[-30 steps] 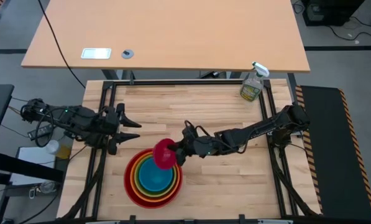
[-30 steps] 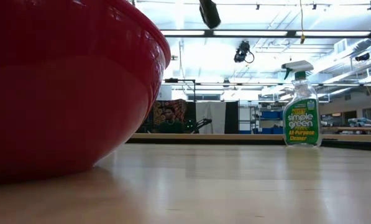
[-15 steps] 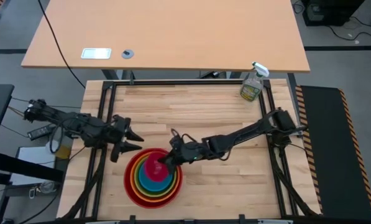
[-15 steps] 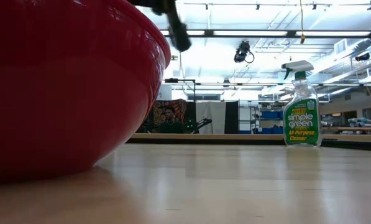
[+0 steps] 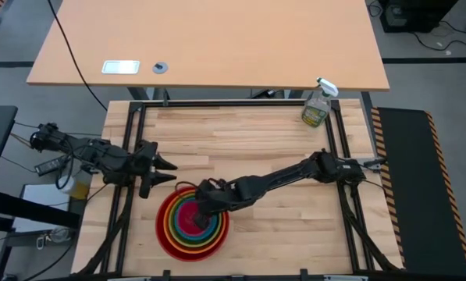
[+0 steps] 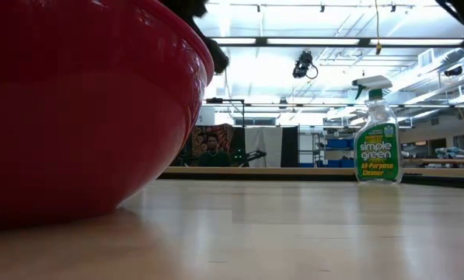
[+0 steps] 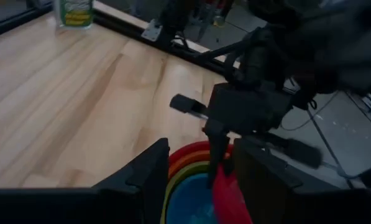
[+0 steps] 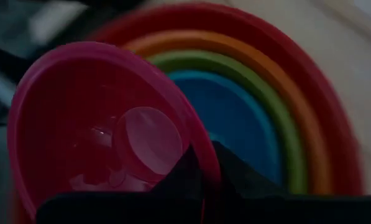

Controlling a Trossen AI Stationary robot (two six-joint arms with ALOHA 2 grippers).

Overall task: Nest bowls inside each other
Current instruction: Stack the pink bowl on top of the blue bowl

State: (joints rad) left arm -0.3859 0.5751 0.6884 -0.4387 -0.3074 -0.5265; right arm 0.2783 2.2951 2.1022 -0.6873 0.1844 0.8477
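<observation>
Four nested bowls, red [image 5: 164, 234] outermost, then orange, lime green and blue [image 8: 247, 124], stand on the table's near left part. The magenta bowl [image 5: 190, 218] is inside the blue one's hollow, tilted, with my right gripper [image 5: 204, 206] shut on its rim. Whether it rests on the blue bowl I cannot tell. My left gripper [image 5: 162, 168] hovers open just beyond the stack's far left edge, touching nothing. In the low view the red bowl [image 6: 76, 109] fills the left side. My right gripper pinches the magenta bowl's rim [image 8: 201, 155] on the side toward the table's right, one finger [image 8: 179, 177] inside the bowl and one outside. It comes slanting down from the table's right. The bowl is tipped, its hollow partly facing the wrist, low inside the stack.
A clear spray bottle [image 5: 317, 104] with a green label stands at the table's far right corner. Bare wooden tabletop [image 5: 240, 140] lies between it and the bowls. A black frame rail [image 5: 217, 102] runs along the table's far edge.
My right gripper has reached toward the table's left and near edge and sunk, tipping its fingers downward. The magenta bowl, held on edge above the stack's far rim a second ago, has come down into the blue bowl's hollow. My left gripper has sunk a little beside the stack.
</observation>
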